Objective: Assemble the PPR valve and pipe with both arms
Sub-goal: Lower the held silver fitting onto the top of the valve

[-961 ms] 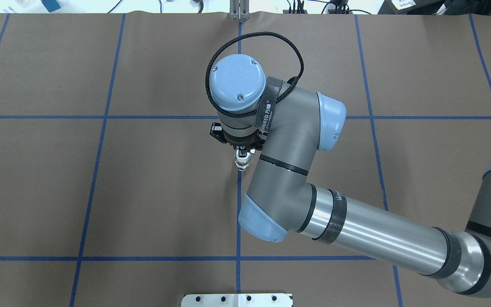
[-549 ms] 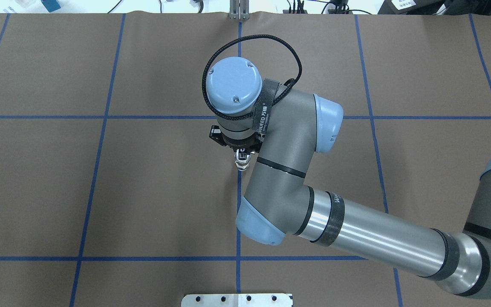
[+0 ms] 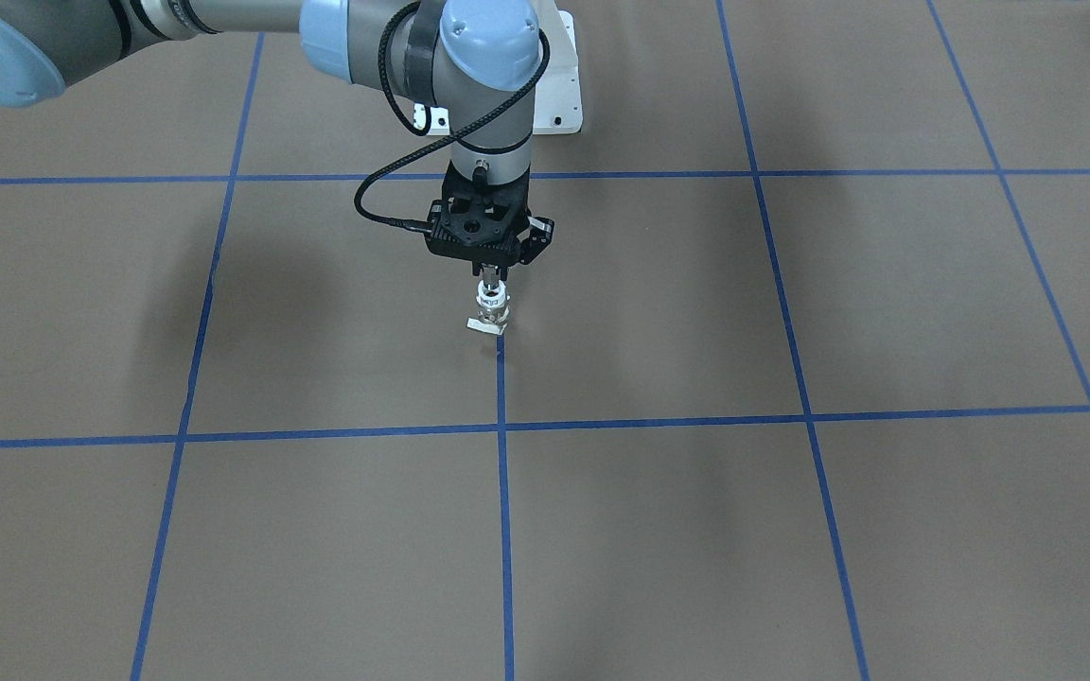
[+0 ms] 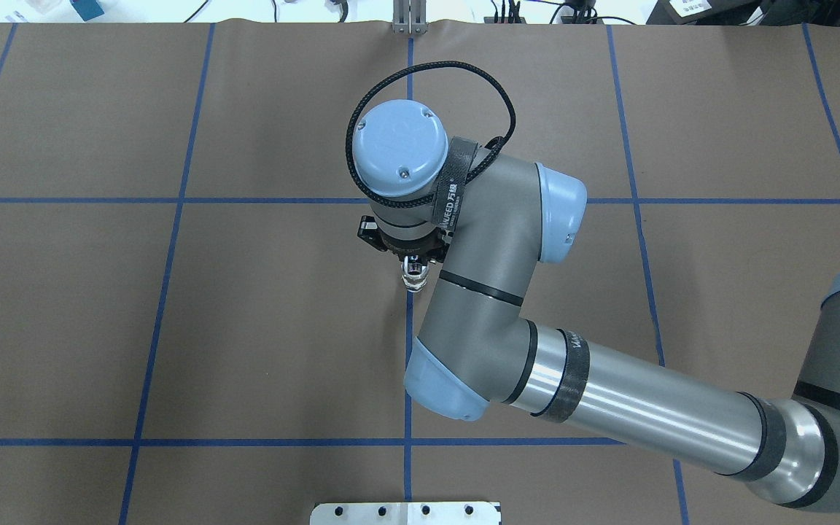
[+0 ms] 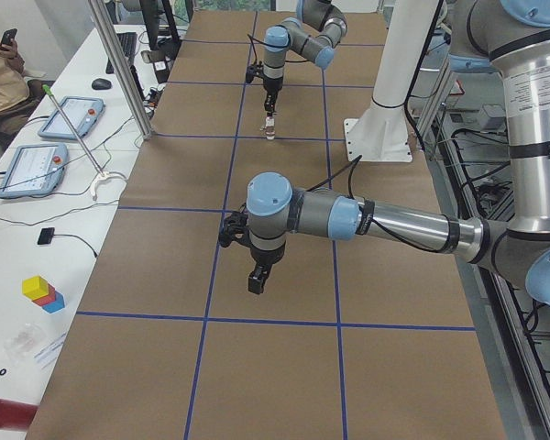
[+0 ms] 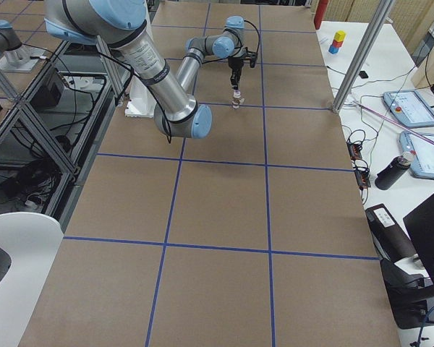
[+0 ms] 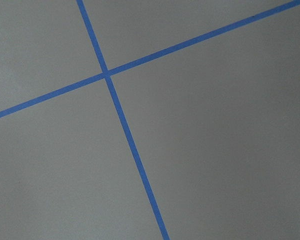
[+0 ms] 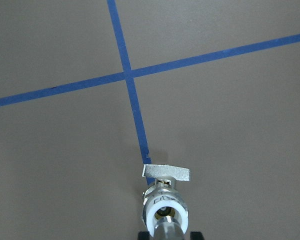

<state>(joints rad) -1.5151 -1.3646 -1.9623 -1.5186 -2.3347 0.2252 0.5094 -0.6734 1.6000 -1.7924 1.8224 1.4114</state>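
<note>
My right gripper (image 3: 491, 281) points straight down over the table's middle, shut on the thin silver pipe (image 8: 166, 233). The pipe's lower end sits in the white ring of the PPR valve (image 3: 490, 310). The valve hangs upright below the fingers, its flat lever tab (image 8: 166, 173) lowest, still well clear of the brown surface over a blue tape line. In the overhead view the valve (image 4: 413, 279) peeks out under the wrist. My left gripper (image 5: 257, 278) shows only in the exterior left view, hanging over bare table far from the valve. I cannot tell whether it is open or shut.
The brown table cover carries a grid of blue tape lines (image 4: 407, 364). The white bolted base (image 3: 564, 90) stands behind the right arm. A side bench holds tablets (image 5: 29, 167) and an aluminium post (image 5: 119, 78). The left wrist view shows only tape lines.
The right arm's wrist has shifted slightly to the left over the last second. The valve has stayed at nearly the same spot under the gripper, which is still shut.
</note>
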